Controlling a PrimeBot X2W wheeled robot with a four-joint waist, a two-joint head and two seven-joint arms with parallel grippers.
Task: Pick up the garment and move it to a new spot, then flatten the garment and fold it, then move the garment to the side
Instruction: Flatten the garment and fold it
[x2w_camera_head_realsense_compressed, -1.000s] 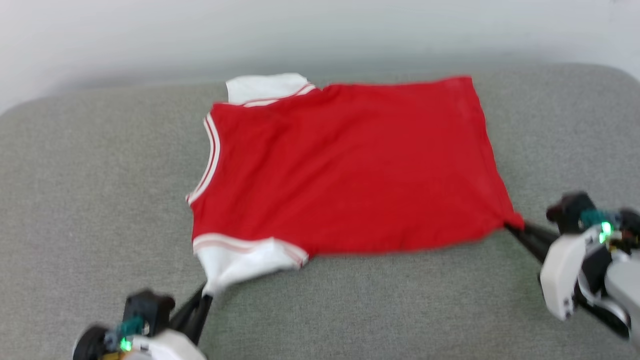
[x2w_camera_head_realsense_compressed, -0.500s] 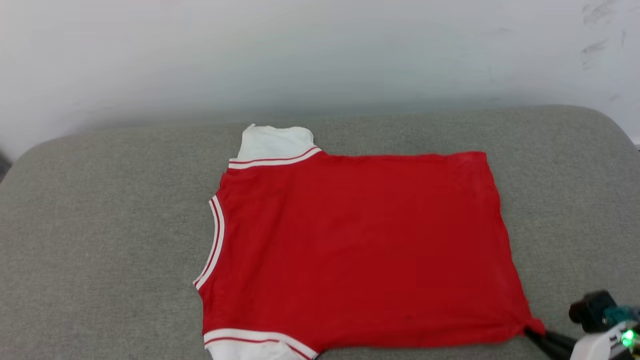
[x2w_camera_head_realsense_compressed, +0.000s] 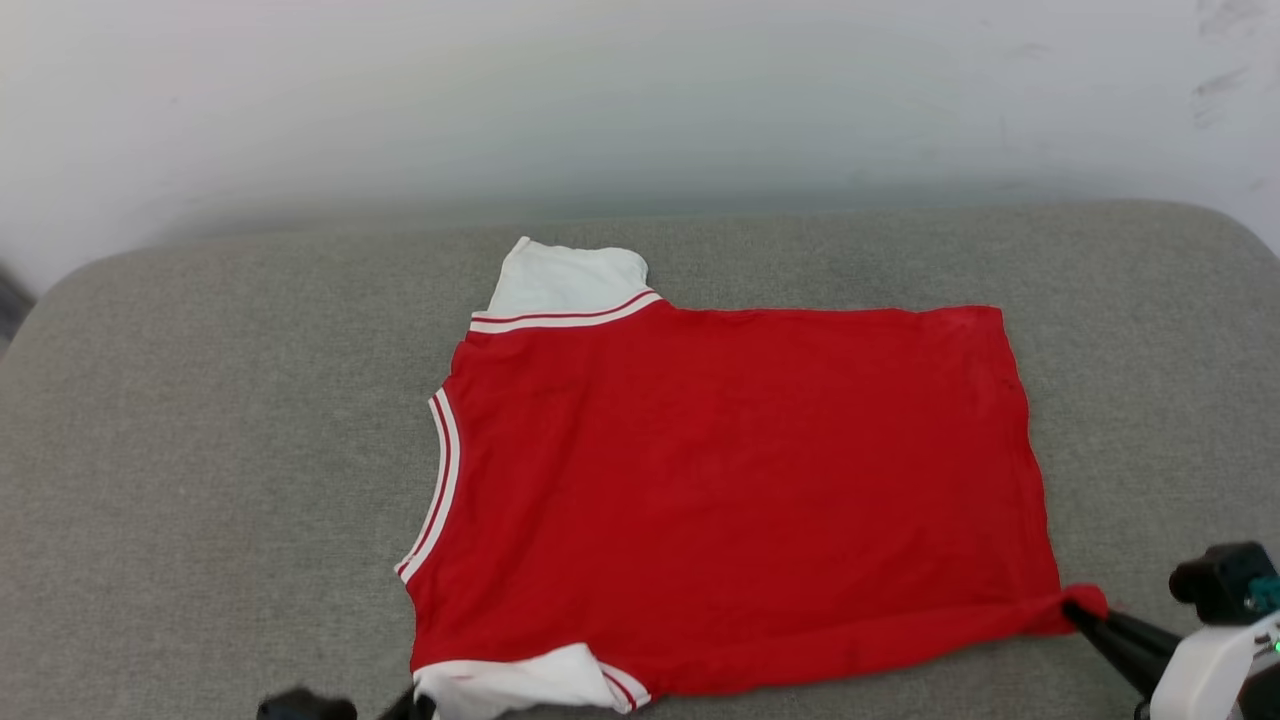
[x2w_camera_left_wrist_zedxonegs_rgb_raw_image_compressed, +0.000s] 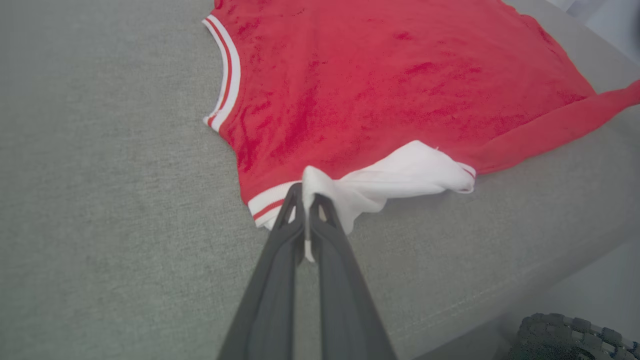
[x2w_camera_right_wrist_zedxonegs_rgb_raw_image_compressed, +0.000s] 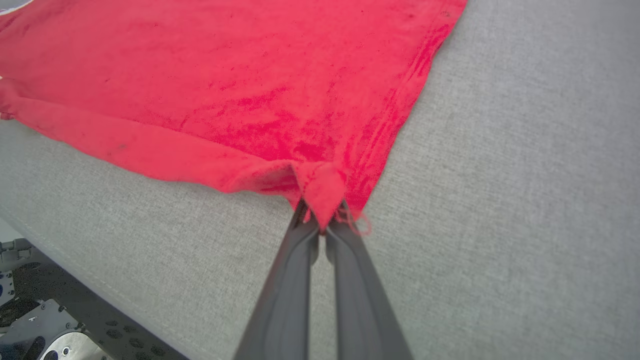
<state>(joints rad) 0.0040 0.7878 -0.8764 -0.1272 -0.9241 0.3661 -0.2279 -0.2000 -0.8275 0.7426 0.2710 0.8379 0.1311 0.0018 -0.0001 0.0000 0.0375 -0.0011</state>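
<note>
Here's the garment (x2w_camera_head_realsense_compressed: 730, 490), a red tee spread nearly flat on the grey cushion (x2w_camera_head_realsense_compressed: 200, 450), collar out to the left, hem out to the right, plain red side up and no lettering on show. One white sleeve pokes out at the far left, and the near sleeve (x2w_camera_left_wrist_zedxonegs_rgb_raw_image_compressed: 400, 175) is bunched at the near left edge. This is thin, soft, light cloth by the look of it: it should drape and drag easily, wrinkle at any slack, and slide over the upholstery rather than snag. Corners and seams look like the sensible places to take it, and that's just where it is taken. The left pincer (x2w_camera_left_wrist_zedxonegs_rgb_raw_image_compressed: 305, 192) is closed tight on a pinch of that white near sleeve, a sliver of cloth showing between its fingers. Across at the near right, the right pincer (x2w_camera_right_wrist_zedxonegs_rgb_raw_image_compressed: 322, 212) is clamped on the hem corner (x2w_camera_right_wrist_zedxonegs_rgb_raw_image_compressed: 320, 190), loose threads trailing beside the tips. So the shirt lies beyond both pincers, stretched between them along its near edge, which curls up into a low roll from sleeve to hem. I'd call this the folding stage. Uneven pull could skew the body or slip the thin sleeve pinch. The pale wall (x2w_camera_head_realsense_compressed: 600, 100) stands behind the cushion.
</note>
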